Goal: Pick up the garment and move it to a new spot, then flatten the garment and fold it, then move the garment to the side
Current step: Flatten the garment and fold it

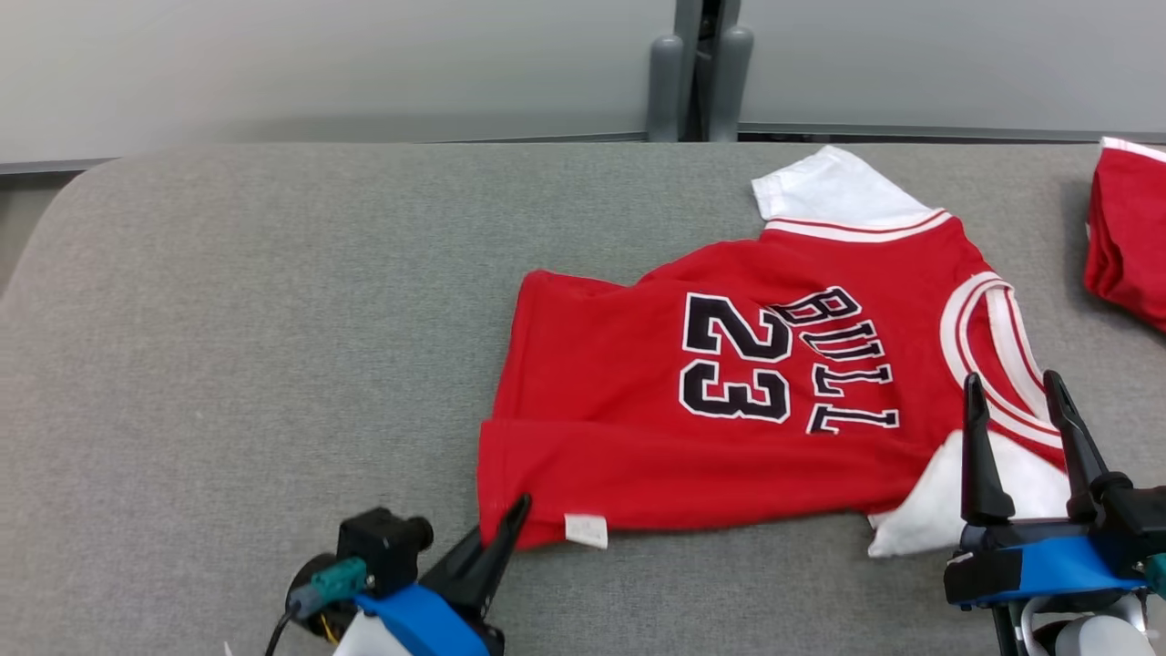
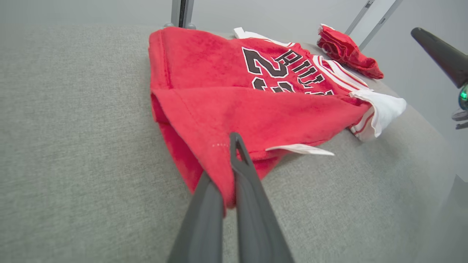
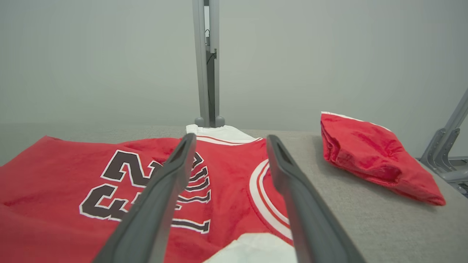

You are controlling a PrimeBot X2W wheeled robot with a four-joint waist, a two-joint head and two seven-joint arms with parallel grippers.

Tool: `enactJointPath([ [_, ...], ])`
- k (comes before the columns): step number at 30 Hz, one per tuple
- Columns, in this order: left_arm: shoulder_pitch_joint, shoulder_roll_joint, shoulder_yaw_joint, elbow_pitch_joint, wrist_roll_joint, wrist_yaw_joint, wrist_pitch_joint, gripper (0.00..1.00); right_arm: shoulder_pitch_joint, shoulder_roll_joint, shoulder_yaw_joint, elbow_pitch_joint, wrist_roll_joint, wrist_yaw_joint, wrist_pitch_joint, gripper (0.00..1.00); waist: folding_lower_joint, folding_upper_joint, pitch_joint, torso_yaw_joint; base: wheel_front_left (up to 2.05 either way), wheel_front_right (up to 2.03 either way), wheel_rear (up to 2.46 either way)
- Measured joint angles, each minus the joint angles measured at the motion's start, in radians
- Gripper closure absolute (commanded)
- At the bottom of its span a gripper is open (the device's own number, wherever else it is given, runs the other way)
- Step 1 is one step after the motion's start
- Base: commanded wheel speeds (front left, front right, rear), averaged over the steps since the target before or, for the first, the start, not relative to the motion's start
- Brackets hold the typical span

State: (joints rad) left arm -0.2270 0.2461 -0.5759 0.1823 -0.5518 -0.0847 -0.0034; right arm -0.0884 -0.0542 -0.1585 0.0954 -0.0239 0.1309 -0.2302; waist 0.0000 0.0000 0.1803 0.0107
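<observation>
Fingers of the left gripper (image 1: pixel 512 519) are clenched on the near hem corner of the red numbered cotton jersey (image 1: pixel 629 410), laid lengthwise toward the grey padded surface's (image 1: pixel 228 319) right edge. The right gripper (image 1: pixel 1013 378) is held released over its collar end.

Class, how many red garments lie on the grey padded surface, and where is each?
2. The red number-23 jersey lies spread in the middle; a bunched red cloth garment sits at the far right, partly out of frame.
</observation>
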Motion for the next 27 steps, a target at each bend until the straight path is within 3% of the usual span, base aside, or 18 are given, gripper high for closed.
enactJointPath([
  [11, 0.161, 0.048, 0.026, 0.001, -0.019, 0.05, -0.068, 1.0, 0.025, 0.001, 0.004, -0.007, 0.01, 0.0, 0.012, 0.0, 0.0, 0.0, -0.02, 0.026, 0.0, 0.0, 0.0],
  [20, 0.224, 0.078, 0.033, 0.01, -0.026, 0.064, -0.093, 1.0, 0.054, 0.0, -0.012, -0.009, 0.017, 0.0, 0.02, 0.0, 0.0, 0.0, -0.032, 0.042, 0.0, 0.0, 0.0],
  [21, 0.224, 0.075, 0.033, 0.008, -0.026, 0.064, -0.095, 0.6, 0.054, 0.0, -0.011, -0.009, 0.017, 0.0, 0.022, 0.0, 0.0, 0.0, -0.033, 0.044, 0.0, 0.0, 0.0],
  [22, 0.224, 0.071, 0.031, 0.007, -0.026, 0.064, -0.097, 0.0, 0.054, 0.0, -0.009, -0.009, 0.019, 0.0, 0.023, 0.0, 0.0, 0.0, -0.034, 0.045, 0.0, 0.0, 0.0],
  [27, 0.211, 0.069, 0.037, -0.002, -0.008, 0.077, -0.139, 0.0, 0.053, 0.0, -0.007, -0.009, 0.022, 0.0, 0.027, 0.0, 0.0, 0.0, -0.038, 0.048, 0.0, 0.0, 0.0],
])
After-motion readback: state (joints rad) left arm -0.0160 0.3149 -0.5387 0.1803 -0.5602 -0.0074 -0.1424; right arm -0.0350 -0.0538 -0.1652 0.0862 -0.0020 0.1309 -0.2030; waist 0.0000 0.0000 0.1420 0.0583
